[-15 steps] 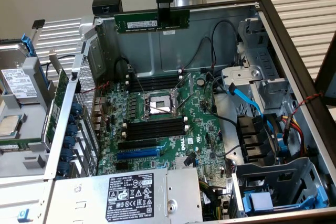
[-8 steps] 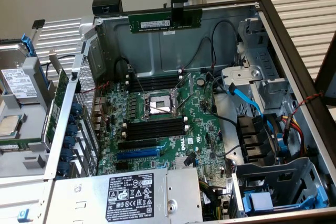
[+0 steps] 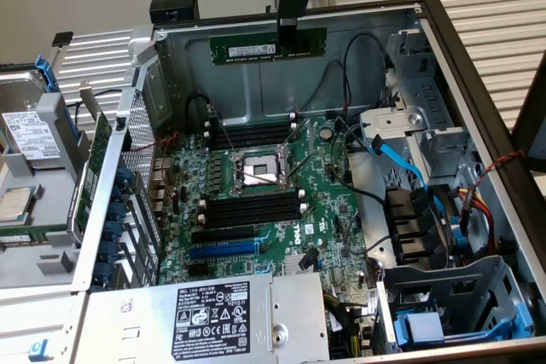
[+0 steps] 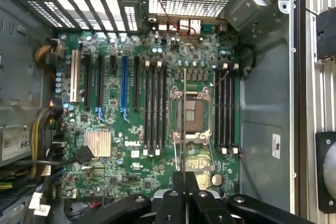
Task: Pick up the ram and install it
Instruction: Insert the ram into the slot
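The ram (image 3: 256,45), a long green stick with a white sticker, hangs level high over the open computer case, near its back wall. My gripper (image 3: 288,38) is shut on the stick's upper edge, toward the exterior view's right end. In the wrist view the ram (image 4: 183,114) appears edge-on as a thin line running out from my gripper (image 4: 185,176), lying over the CPU socket (image 4: 192,114). Black memory slots (image 4: 153,109) lie on one side of the socket and more slots (image 4: 226,106) on the other. On the motherboard (image 3: 328,210) far below, both banks of slots (image 3: 252,208) stand empty.
A blue expansion slot (image 3: 223,250) and the labelled power supply (image 3: 213,313) sit at the case front. Cables and a blue SATA lead (image 3: 401,159) cross the exterior view's right, beside the drive cage (image 3: 444,296). A hard drive (image 3: 30,134) lies outside on the exterior view's left.
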Motion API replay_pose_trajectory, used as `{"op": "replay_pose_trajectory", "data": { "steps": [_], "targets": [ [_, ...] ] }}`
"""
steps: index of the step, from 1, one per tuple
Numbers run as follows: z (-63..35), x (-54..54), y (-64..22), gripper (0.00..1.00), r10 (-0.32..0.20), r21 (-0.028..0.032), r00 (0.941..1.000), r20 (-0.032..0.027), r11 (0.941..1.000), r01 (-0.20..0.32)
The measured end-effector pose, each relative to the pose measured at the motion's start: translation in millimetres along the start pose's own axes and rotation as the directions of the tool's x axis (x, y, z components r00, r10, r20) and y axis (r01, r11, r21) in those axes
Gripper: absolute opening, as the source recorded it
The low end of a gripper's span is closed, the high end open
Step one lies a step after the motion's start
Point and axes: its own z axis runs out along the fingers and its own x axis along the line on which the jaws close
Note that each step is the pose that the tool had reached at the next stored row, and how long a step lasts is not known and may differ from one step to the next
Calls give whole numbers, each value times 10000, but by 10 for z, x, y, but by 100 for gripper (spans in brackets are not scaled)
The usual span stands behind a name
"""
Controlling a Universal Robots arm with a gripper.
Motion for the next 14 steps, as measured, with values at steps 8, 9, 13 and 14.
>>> {"op": "replay_pose_trajectory", "data": {
  "steps": [8,9,13,14],
  "targets": [
    [152,19,145,13,6,2,10000,1,10000,-6],
    [170,21,147,13,7,1,10000,0,10000,-7],
    [243,31,153,13,9,2,10000,1,10000,-9],
    [261,33,154,13,10,2,10000,2,10000,-10]
  ]
}}
